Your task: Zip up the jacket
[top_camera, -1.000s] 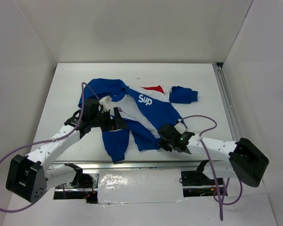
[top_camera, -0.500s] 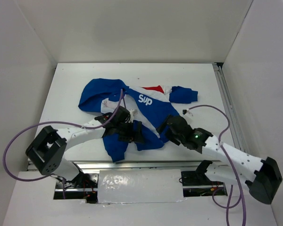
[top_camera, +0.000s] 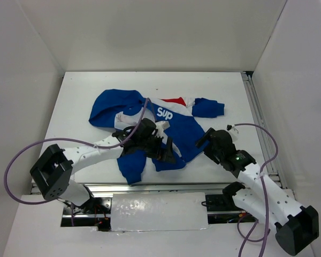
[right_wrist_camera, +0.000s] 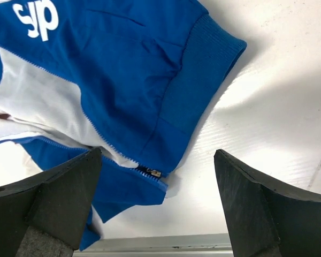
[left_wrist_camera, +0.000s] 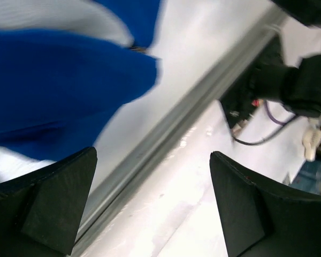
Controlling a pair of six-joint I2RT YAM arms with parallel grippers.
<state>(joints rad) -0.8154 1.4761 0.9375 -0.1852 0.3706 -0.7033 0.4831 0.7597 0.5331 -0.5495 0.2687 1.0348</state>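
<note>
The blue jacket (top_camera: pixel 171 126) lies on the white table (top_camera: pixel 230 96), hood to the left, white lettering (top_camera: pixel 165 113) facing up, its front partly open onto white lining. In the right wrist view the zipper slider (right_wrist_camera: pixel 152 172) sits at the bottom hem of the jacket (right_wrist_camera: pixel 123 69), joining the two rows of teeth only at the bottom. My right gripper (top_camera: pixel 205 141) (right_wrist_camera: pixel 158 201) hovers open just right of the hem, holding nothing. My left gripper (top_camera: pixel 170 154) (left_wrist_camera: pixel 152 206) stands open over the jacket's near hem, blue fabric (left_wrist_camera: pixel 59 80) at its left finger (left_wrist_camera: pixel 53 198).
A metal rail (top_camera: pixel 150 187) (left_wrist_camera: pixel 166 134) runs along the table's near edge, another rail (top_camera: pixel 258 118) along the right side. White walls enclose the table. Purple cables (top_camera: pixel 21 155) loop from both arms. Bare table (right_wrist_camera: pixel 267 107) lies right of the hem.
My right gripper has opened and drawn back to the right, off the jacket's hem. My left arm has swung right across the jacket to its near hem, still open.
</note>
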